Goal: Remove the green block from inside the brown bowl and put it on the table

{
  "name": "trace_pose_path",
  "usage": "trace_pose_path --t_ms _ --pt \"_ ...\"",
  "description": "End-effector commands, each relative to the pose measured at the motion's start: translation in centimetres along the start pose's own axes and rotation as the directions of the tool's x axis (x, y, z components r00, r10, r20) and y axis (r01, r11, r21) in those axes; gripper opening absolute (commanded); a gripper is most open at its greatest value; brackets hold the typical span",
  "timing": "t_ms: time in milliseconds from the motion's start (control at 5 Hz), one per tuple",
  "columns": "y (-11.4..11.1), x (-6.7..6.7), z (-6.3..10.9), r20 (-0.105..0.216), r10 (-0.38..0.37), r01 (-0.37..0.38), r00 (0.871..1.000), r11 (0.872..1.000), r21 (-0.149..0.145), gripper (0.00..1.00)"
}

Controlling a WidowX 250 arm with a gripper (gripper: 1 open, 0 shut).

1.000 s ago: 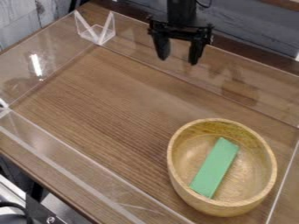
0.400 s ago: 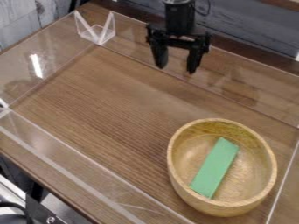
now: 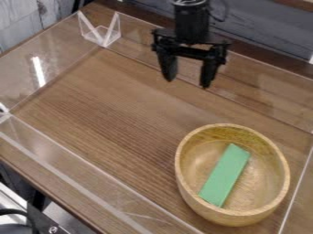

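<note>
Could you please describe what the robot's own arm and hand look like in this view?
The hand is black, with two blocky dark fingers set wide apart below a bulkier body. The part of the arm that shows above it is also dark. The picture is too coarse to make out any markings, but a dark cable curves out on the right side of the arm.

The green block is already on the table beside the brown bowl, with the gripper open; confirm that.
Not quite: the camera view shows the green block inside the brown bowl. The gripper is indeed open.
</note>
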State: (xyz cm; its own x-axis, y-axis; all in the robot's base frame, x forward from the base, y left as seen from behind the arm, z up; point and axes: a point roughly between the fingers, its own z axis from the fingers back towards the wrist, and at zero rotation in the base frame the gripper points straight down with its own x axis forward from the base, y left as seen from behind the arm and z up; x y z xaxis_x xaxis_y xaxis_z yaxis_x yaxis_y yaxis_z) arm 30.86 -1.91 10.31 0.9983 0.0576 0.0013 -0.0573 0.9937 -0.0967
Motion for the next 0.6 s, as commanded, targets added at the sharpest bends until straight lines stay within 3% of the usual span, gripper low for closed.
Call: trace_pose_path --t_ms 0,400 --pt "-2.8 -2.1 1.9 0.061 -0.048 0.048 0.997 0.999 -0.009 1.00" --pt "-6.0 -5.3 1.5 0.060 -0.105 0.105 0.993 0.994 -0.008 1.00"
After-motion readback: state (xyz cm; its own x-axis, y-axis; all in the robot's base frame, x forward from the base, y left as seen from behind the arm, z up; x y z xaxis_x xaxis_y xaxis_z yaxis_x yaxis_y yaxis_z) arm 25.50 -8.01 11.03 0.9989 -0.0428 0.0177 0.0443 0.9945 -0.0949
